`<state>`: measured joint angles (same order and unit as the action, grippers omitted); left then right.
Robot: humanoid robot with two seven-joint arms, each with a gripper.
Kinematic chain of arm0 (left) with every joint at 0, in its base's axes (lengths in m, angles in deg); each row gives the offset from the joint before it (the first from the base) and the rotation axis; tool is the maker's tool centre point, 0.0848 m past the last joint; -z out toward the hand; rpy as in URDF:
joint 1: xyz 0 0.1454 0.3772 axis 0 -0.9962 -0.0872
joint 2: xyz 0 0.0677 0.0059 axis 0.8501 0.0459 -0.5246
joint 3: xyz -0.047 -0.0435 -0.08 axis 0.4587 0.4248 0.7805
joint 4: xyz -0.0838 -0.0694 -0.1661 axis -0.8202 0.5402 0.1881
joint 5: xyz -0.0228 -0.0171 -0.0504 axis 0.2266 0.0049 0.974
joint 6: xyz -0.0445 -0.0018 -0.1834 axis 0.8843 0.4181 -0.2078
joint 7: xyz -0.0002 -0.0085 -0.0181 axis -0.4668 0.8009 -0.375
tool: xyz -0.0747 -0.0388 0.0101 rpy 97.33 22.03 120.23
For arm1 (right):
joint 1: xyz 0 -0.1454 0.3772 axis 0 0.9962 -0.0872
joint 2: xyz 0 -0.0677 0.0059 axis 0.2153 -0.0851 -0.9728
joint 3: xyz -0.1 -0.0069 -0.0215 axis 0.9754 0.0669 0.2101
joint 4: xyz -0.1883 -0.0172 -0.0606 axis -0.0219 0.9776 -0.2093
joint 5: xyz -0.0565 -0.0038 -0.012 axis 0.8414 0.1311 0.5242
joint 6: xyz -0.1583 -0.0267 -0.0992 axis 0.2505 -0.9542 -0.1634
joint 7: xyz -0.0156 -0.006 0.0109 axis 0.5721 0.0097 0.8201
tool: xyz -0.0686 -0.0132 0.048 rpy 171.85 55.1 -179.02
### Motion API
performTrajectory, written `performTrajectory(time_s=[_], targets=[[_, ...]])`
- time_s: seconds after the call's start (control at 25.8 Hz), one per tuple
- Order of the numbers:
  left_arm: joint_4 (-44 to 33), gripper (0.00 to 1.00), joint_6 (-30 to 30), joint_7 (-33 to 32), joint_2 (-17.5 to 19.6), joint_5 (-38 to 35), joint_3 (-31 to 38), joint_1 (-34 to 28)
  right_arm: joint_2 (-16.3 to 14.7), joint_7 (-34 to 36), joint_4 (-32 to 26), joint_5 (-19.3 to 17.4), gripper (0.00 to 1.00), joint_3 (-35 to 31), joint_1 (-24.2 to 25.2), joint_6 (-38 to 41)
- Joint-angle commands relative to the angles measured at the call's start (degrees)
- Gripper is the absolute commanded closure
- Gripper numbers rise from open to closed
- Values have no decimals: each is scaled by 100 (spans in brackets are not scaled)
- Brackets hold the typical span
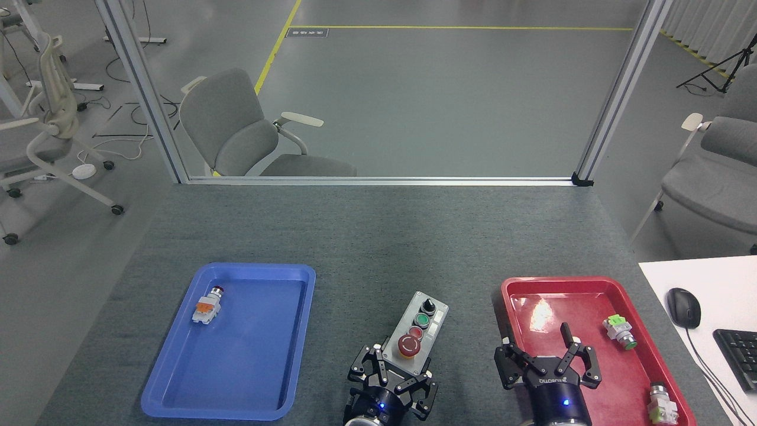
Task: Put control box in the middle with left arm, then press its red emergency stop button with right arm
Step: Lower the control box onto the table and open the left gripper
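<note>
The grey control box (421,328) lies on the table between the two trays, tilted to the right. It carries a black selector, a green button, a small red button and the red emergency stop button (408,346) at its near end. My left gripper (392,380) is shut on the box's near end, fingers on both sides. My right gripper (547,355) hangs open over the near left part of the red tray (591,287), to the right of the box, holding nothing.
A blue tray (177,378) on the left holds one small push-button part (207,307). The red tray holds a green-capped part (618,331) and another part (660,402). A white desk with a mouse (683,307) and a keyboard (739,355) stands at the right.
</note>
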<state>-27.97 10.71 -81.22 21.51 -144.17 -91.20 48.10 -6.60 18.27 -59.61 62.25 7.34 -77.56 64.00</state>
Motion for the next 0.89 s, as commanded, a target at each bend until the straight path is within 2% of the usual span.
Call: performTrajectory(time_s=[0.0,0.04,0.15,0.27,0.35,0.58,0.74,0.85], targets=[[-5,73,-71,-8,9,10,-4,11,5,2,0,-1,3,9,0,2],[-14,68,-115,-8,9,10,5,20,5,2,0,-1,3,9,0,2],[-49,42,-291,-8,9,10,5,29,14,2,0,-1,3,27,0,2],[-67,23,-370,-8,9,10,5,29,14,2,0,-1,3,36,0,2],[-172,13,-378,-8,9,19,14,29,23,2,0,-1,3,36,0,11],[-260,10,-370,-8,9,89,14,29,32,2,0,8,3,53,0,11],[-418,3,-352,-8,35,98,67,-41,67,2,0,8,3,53,0,11],[-709,2,-264,1,105,116,119,-375,76,2,8,17,3,80,-9,55]])
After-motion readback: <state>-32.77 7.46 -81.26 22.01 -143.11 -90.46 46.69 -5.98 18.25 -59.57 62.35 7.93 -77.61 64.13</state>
